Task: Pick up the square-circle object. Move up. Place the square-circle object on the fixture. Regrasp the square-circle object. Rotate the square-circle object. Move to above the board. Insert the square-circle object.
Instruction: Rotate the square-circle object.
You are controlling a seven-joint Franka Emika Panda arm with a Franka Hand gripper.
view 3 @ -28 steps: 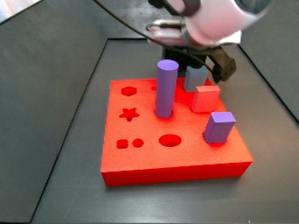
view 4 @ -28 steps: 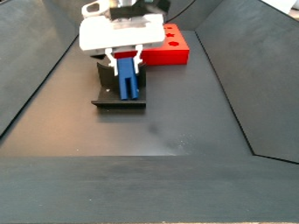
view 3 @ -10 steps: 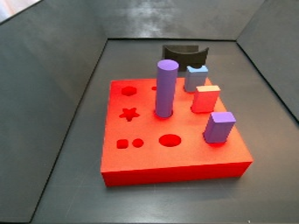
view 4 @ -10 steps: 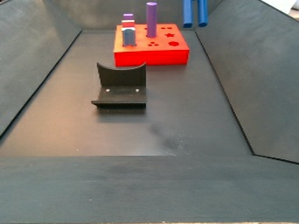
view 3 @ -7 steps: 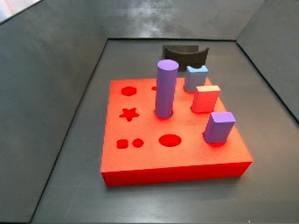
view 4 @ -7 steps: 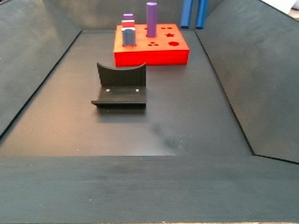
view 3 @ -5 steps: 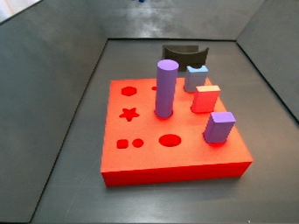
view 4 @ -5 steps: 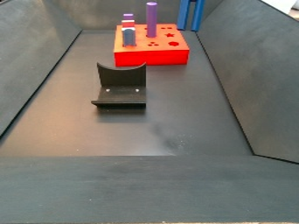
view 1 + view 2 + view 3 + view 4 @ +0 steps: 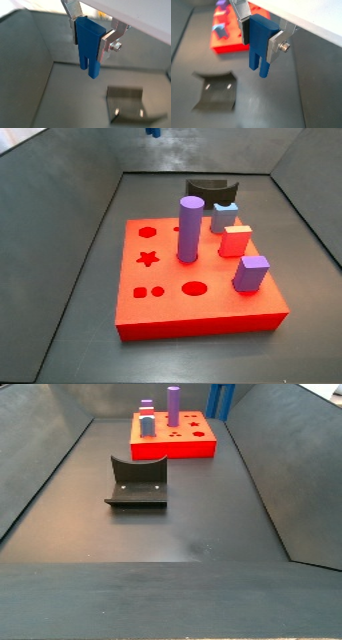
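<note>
Compared with a few seconds back, when the arm sat low over the fixture [image 9: 138, 482], the arm's gone way up and now barely shows in the side views: just a blue tip at the top edge of a side view, probably the square-circle object [image 9: 152, 132], and a blue strip behind the board [image 9: 174, 436] in a side view, though that's too cropped to be sure. Both wrist views make it clear: the gripper [image 9: 93, 36] is clamped on the square-circle object [image 9: 260, 44], silver fingers [image 9: 278, 44] pressed against its sides, its two legs hanging down free, well above the fixture [image 9: 133, 104]. The fixture is bare on the dark floor, near the board. On the board [image 9: 201, 278] stand a tall purple cylinder [image 9: 191, 229], a light blue block [image 9: 223, 217], a red block [image 9: 237, 240] and a short purple block [image 9: 250, 273].
</note>
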